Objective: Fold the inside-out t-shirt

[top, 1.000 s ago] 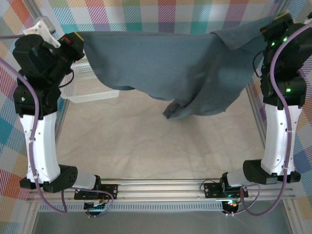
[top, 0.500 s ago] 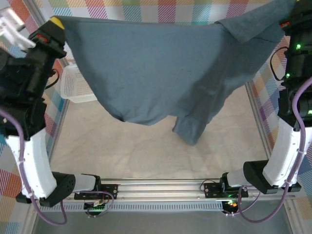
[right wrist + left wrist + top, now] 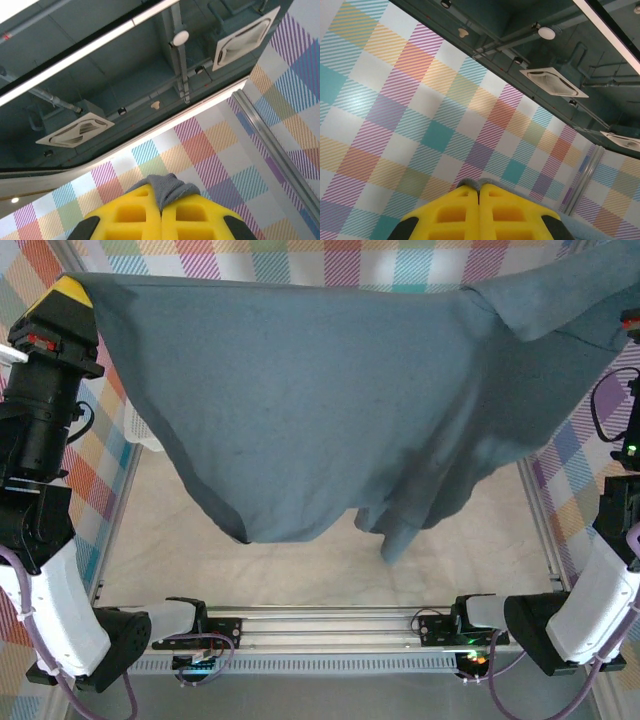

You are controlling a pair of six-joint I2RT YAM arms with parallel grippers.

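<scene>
Left gripper (image 3: 479, 190) pressed together on a thin edge of the inside-out t-shirt (image 3: 330, 410); right gripper (image 3: 161, 197) pinches a bunched corner; the garment hangs spread between both, high above the table (image 3: 300, 560); no fold made; laying flat and folding are left to do.

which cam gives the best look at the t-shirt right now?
Top external: nearly the whole t-shirt hangs spread between the left tool and right tool, its lower edge drooping above the table. Left wrist shows a thin grey sliver at the shut yellow tips; right wrist shows a small bunch pinched between its tips.
</scene>
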